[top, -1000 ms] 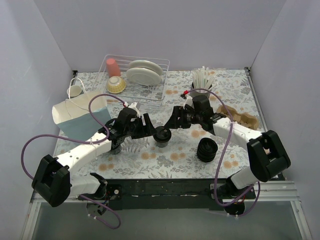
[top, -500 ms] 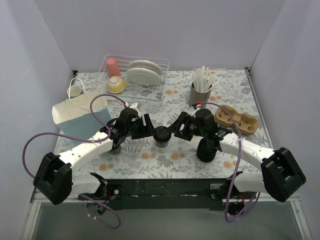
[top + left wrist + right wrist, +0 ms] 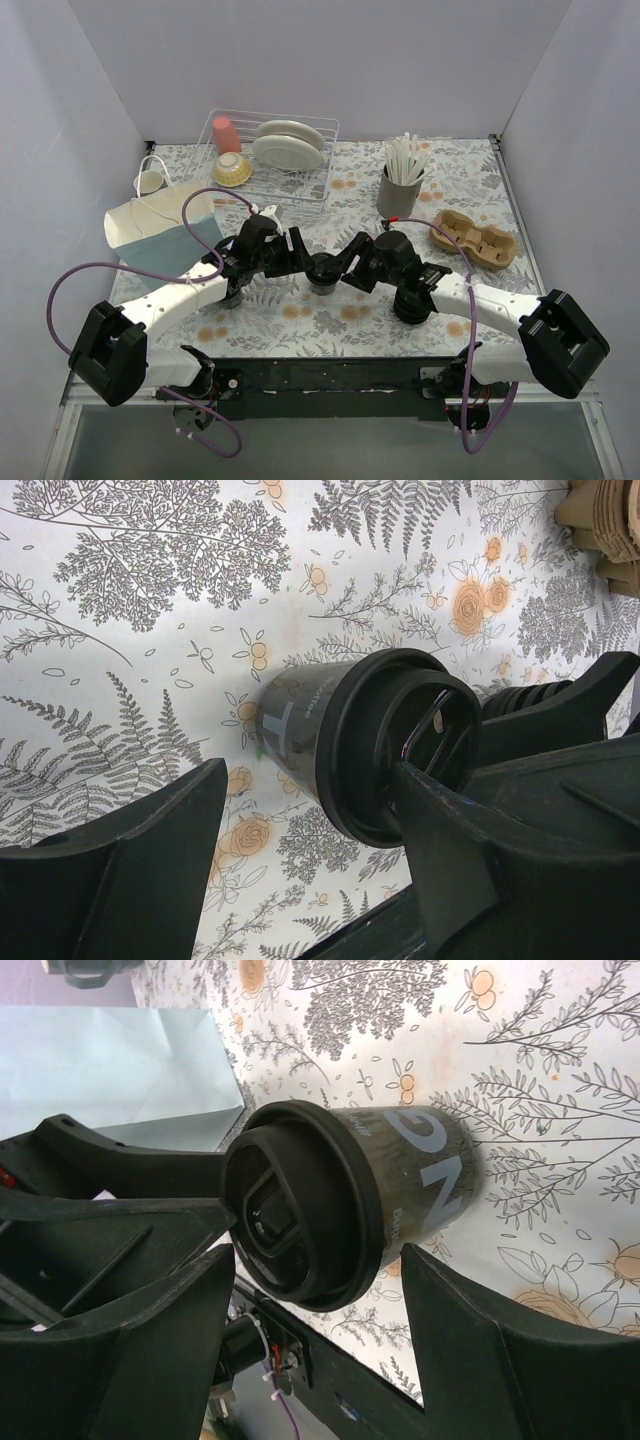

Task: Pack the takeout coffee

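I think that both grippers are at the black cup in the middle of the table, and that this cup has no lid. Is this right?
Not quite. The left gripper and the right gripper are indeed both at the black cup, but the cup does have a lid. The right wrist view shows a round black lid sitting on it.

Looks like a robotics lab cell dressed up as a kitchen counter, not a real kitchen. Plain pale walls [image 3: 320, 60] box the table [image 3: 470, 180] in on 3 sides, and the left arm [image 3: 170, 295] and right arm [image 3: 490, 300] sit on a black rail [image 3: 330, 375] at its near edge. Kitchen bits: floral tablecloth, wire dish rack [image 3: 300, 197] with plates [image 3: 288, 143], a bowl [image 3: 232, 169], a cardboard cup carrier [image 3: 475, 238], a paper bag [image 3: 150, 235].
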Motion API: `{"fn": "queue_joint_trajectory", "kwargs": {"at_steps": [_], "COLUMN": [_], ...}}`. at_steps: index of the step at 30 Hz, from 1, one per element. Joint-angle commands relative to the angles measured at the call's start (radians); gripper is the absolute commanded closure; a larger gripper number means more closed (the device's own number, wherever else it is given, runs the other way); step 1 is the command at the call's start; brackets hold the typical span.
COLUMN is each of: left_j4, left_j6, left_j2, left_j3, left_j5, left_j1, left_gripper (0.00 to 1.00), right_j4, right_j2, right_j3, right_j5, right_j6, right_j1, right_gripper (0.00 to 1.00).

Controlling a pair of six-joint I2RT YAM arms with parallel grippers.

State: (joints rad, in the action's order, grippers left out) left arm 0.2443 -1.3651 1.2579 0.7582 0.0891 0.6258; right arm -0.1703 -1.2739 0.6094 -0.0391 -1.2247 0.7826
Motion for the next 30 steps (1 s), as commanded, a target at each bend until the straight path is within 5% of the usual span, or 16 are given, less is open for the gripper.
{"fn": "queue_joint_trajectory", "kwargs": {"at_steps": [1, 13, 18, 23, 30], "left_j4": [-0.028, -0.063, -0.073, -0.065, -0.013], "left_j6": [0.003, -0.025, -0.032, -0.023, 0.015], "left_j2": [0.0, -0.005, -0.009, -0.011, 0.009], "left_j3": [-0.026, -0.062, -0.077, -0.066, 0.0], "left_j5": [-0.002, 0.034, 0.046, 0.047, 0.032], "left_j1": [0.002, 0.002, 0.002, 0.002, 0.002], "left_gripper": [0.34, 0.36, 0.37, 0.37, 0.35], "right_j4": [-0.006, -0.058, -0.057, -0.032, 0.043], "right_j2": [-0.015, -0.054, -0.061, -0.064, -0.16], "right_j3": [0.012, -0.007, -0.014, 0.013, 0.176], "right_j5": [0.09, 0.136, 0.169, 0.217, 0.125], "right_j6": [-0.042, -0.094, -0.058, 0.102, 0.413], "right_j1": [0.021, 0.041, 0.043, 0.043, 0.03], "right_gripper": [0.26, 0.33, 0.44, 0.58, 0.62]}}
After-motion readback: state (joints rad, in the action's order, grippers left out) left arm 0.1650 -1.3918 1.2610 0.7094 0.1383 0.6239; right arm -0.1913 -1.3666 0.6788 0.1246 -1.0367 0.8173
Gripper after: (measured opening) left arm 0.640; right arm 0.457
